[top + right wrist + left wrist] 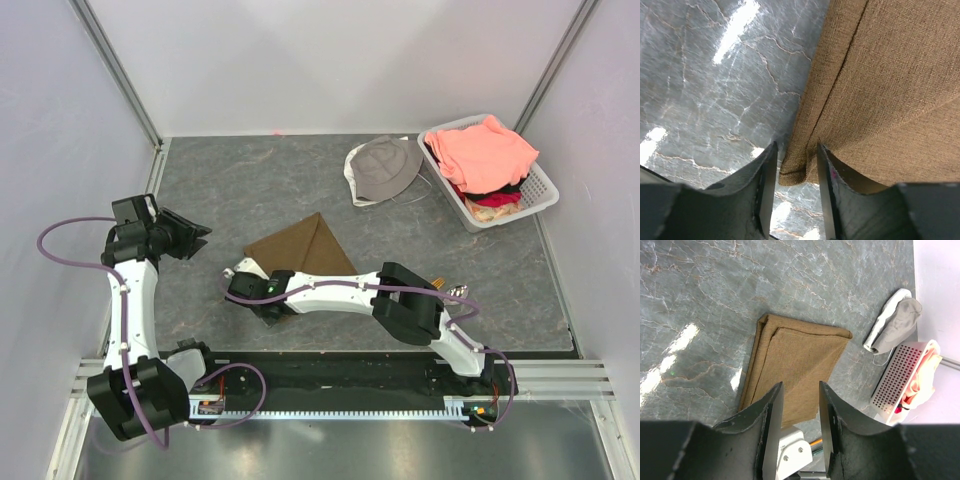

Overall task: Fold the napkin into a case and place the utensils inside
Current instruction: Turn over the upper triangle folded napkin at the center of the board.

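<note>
- The brown napkin [305, 250] is lying flat near the middle of the grey marbled table [250, 180], folded over on itself so that layered edges are showing along one side.
- The right arm is reaching across to the left, and its claw [796, 147] is sitting low at the napkin's near corner.
- In the right wrist view that corner is poking in between the two fingers [767, 175]. The fingers are standing apart, with a strip of bare table showing beside the cloth, so the claw is not clamping it.
- The left claw [800, 385] is hovering at the left side of the table, well apart from the napkin, pointing toward it. Its fingers [772, 410] are spread and holding nothing.
- The utensils [452, 289] are lying on the table just beside the right arm's elbow, mostly hidden by it; only an orange tip and a patterned end are showing.
- A grey hat [385, 168] is resting at the far side of the table, beside a white basket [540, 190] holding salmon-pink clothes [485, 150].
</note>
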Robot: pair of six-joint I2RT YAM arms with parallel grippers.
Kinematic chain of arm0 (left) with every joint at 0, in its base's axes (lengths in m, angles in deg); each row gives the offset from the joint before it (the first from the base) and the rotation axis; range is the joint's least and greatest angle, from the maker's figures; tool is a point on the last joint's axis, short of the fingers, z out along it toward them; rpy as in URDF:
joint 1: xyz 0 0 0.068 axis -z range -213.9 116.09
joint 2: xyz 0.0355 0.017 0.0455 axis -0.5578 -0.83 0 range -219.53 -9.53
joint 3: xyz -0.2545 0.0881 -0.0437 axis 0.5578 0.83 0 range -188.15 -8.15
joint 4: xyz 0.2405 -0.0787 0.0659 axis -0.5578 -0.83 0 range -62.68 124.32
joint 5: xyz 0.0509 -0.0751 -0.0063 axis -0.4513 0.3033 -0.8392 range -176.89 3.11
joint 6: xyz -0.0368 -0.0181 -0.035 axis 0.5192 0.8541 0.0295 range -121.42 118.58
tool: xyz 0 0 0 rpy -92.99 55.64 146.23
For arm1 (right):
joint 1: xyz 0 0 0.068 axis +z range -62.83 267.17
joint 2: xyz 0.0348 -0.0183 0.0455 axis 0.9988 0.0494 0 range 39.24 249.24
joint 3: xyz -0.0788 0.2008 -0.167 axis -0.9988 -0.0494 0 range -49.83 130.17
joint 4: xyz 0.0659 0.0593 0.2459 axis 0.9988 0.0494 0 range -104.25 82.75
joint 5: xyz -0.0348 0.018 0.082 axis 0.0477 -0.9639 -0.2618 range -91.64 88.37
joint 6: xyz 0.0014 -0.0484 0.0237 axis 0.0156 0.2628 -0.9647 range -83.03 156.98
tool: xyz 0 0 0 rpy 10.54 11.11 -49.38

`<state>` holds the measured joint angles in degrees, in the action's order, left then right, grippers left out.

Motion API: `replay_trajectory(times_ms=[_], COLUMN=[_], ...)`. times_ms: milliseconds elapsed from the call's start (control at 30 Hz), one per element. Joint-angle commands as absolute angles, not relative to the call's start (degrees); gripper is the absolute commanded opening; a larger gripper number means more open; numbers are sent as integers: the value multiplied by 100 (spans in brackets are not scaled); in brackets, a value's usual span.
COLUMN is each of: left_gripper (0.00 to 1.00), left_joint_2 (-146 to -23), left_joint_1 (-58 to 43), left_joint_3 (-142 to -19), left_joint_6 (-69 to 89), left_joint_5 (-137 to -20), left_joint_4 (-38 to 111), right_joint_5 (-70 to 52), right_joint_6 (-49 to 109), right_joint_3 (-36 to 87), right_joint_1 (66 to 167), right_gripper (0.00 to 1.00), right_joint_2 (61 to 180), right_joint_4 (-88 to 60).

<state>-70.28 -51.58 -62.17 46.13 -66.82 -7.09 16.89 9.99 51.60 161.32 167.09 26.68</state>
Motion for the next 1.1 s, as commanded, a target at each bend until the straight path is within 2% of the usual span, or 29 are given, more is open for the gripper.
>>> replay_trajectory(times_ms=[0, 233, 333, 367, 400, 667, 900, 1067], left_gripper=[41, 41, 43, 44, 46, 57, 66, 67], left_joint_2=[-7053, -7105, -7193, -7245, -7333, -7756, -7931, -8483], left_joint_1=[-5201, -5201, -5210, -5201, -5192, -5140, -4702, -4139], left_joint_3=[-6177, -5983, -5755, -5633, -5562, -4718, -4454, -4559], left_joint_6=[4639, 4595, 4569, 4543, 4481, 4524, 4700, 4859], left_joint_5=[-6510, -6440, -6150, -5880, -5755, -4541, -4839, -5234], left_joint_4=[-488, -400, -172, -84, 108, 1225, 1718, 1868], right_joint_5=[1823, 2226, 2464, 2499, 2517, 1947, 1550, 1472], right_joint_6=[982, 999, 991, 999, 1017, 1043, 1043, 1043], right_joint_3=[5309, 5160, 5125, 5151, 5168, 4862, 4422, 4281], right_joint_1=[16170, 16214, 16223, 16214, 16214, 15986, 15766, 15660], right_gripper=[42, 29, 14, 5, 1, 0, 0, 0], right_joint_2=[16835, 17010, 16993, 16897, 16836, 15895, 15473, 15262], right_joint_4=[2583, 2592, 2601, 2592, 2583, 2320, 2012, 1907])
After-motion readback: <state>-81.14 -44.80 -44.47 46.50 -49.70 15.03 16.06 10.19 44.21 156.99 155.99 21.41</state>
